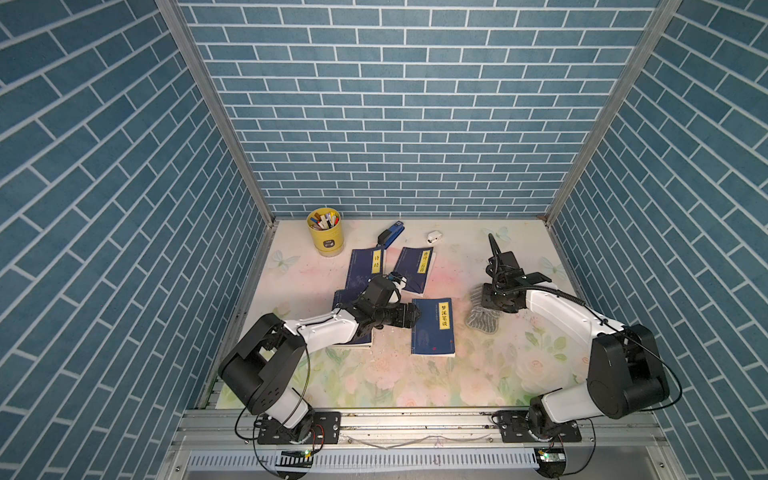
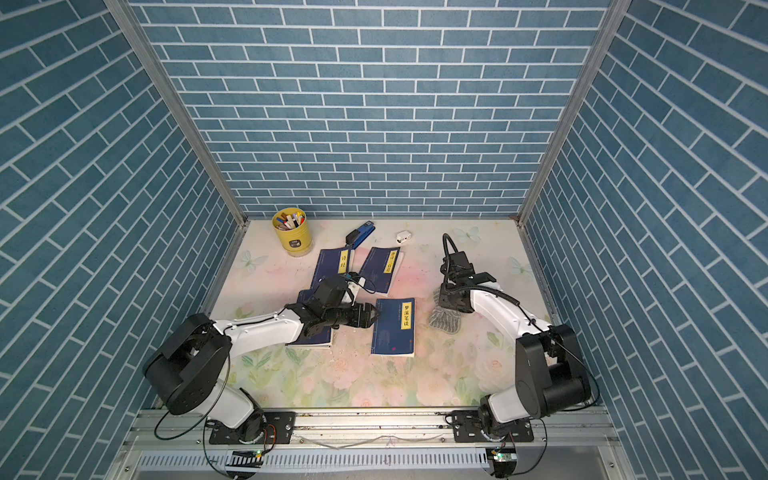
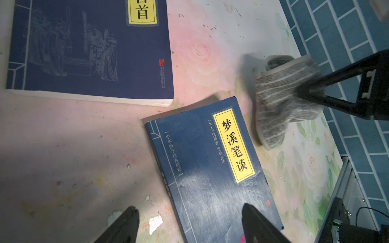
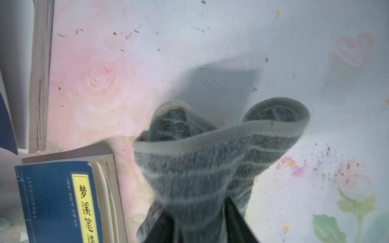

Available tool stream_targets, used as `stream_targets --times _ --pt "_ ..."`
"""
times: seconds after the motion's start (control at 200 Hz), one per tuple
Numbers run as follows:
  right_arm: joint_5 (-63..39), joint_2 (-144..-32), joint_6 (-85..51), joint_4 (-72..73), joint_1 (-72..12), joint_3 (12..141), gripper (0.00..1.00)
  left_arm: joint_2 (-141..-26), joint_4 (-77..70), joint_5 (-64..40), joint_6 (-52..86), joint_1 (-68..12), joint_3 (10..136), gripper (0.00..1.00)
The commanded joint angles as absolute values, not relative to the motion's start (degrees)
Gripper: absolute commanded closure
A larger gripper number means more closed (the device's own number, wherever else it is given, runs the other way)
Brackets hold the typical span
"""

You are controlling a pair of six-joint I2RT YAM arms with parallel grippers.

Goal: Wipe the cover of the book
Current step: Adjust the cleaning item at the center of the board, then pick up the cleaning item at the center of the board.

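1. The right end effector (image 4: 197, 221) pinches a grey striped cloth (image 4: 210, 164) between its fingers. The cloth hangs bunched just beside the far right corner of the book (image 4: 56, 199), off the cover.
2. The left end effector (image 3: 188, 208) stands wide and holds nothing. It straddles the book's spine edge, with one finger over the cover and the other over the floral surface (image 3: 63, 168). It does not touch the cover.
3. In both top views we see the book lying flat and closed mid-surface, between the two arms.
4. Its cover is dark blue, with a yellow title strip of black Chinese characters, thin pale line borders and a small red seal. The near half shows pale scuffs and smears.
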State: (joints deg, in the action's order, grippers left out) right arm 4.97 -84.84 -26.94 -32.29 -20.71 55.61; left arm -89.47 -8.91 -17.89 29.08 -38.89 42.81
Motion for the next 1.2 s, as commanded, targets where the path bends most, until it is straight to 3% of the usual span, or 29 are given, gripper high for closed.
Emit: stream_targets --times 0.0,0.48,0.72,1.195 --pt "5.44 -87.74 -24.29 -35.03 -20.74 56.04 0.44 -89.14 -10.41 -18.76 28.67 -38.33 41.7 0.18" --pt "0.91 -91.51 -12.17 -35.78 -20.83 60.21 0.2 -90.71 -10.78 -20.29 27.86 -37.49 41.92 0.19" --pt "-3.56 -95.45 -7.28 -36.48 -20.83 62.32 0.18 -89.81 -10.74 -20.16 27.53 -36.76 40.7 0.19" --pt "-0.62 -102.51 -7.19 -41.37 -20.83 63.24 0.21 -90.44 -10.73 -21.08 27.5 -36.3 40.52 0.19"
